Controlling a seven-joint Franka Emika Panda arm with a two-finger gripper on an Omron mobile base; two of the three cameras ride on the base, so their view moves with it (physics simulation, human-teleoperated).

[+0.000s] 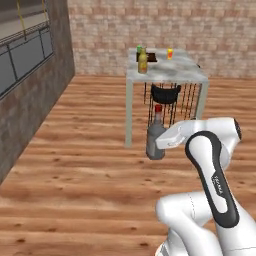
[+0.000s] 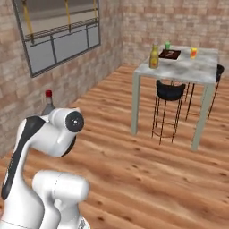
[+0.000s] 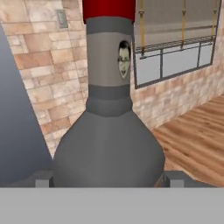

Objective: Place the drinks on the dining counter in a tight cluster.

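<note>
Gripping the dark grey bottle (image 3: 107,131) by its wide body, the gripper (image 3: 107,179) carries it well short of the surface (image 1: 170,75).

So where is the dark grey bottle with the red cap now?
The dark grey bottle sits between the gripper's fingers, up off the wooden floor and short of the dining counter.

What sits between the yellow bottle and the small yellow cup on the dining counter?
A flat dark tray lies between the yellow bottle and the small yellow cup, seen best in the right base view.
</note>
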